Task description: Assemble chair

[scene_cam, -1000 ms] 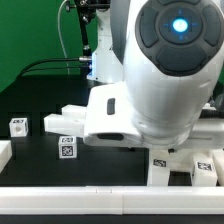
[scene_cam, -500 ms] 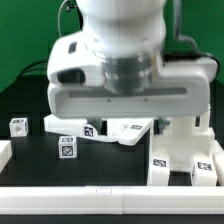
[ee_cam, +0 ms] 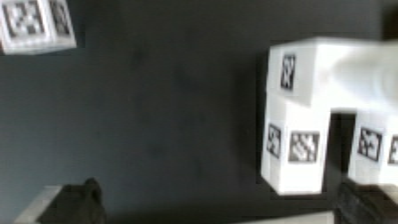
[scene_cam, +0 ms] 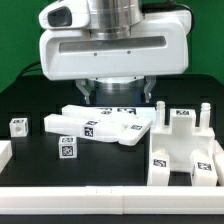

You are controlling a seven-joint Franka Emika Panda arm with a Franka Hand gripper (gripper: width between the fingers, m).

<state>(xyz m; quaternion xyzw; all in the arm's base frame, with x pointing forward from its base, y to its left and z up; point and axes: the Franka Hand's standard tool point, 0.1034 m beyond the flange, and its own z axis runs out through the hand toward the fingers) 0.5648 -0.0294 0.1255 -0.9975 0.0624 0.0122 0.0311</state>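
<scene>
The chair is still loose white tagged parts on the black table. Flat slabs (scene_cam: 100, 126) lie overlapping in the middle. At the exterior view's right stands a blocky piece (scene_cam: 184, 148) with upright posts. Two small tagged cubes (scene_cam: 18, 126) (scene_cam: 67, 150) sit at the left. My gripper (scene_cam: 118, 98) hangs open above and just behind the slabs, holding nothing. In the wrist view the gripper (ee_cam: 217, 206) shows mostly dark table between its fingertips (ee_cam: 71, 204). A white tagged block (ee_cam: 302, 110) lies close to the other finger, and a tagged cube (ee_cam: 36, 26) sits in a corner.
A white rail (scene_cam: 110, 200) runs along the table's front edge, and a short white ledge (scene_cam: 4, 152) sits at the exterior view's left. A green backdrop (scene_cam: 20, 40) and black cables stand behind the arm.
The hand has swung toward the exterior view's left and back, uncovering the slabs and the blocky piece at the right. The jaws have spread wider.
</scene>
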